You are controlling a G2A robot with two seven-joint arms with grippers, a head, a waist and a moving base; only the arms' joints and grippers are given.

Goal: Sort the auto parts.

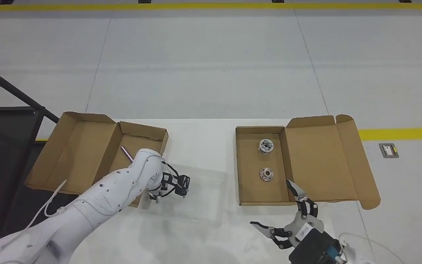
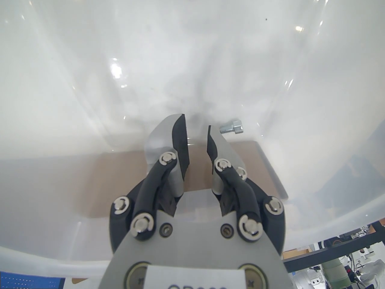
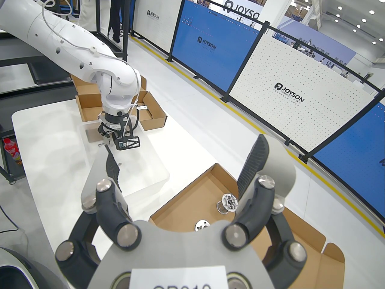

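Seen from above, my right end effector [image 1: 271, 204] hovers wide open beside the right box [image 1: 260, 198], which holds two round parts [image 1: 265, 145]. By left wrist view, my left end effector [image 2: 197, 127], narrow and empty, hangs inside the clear bin [image 2: 90, 61] just beside a bolt [image 2: 231, 128], I think for picking it. Right wrist view: it gapes wide, holding nothing.
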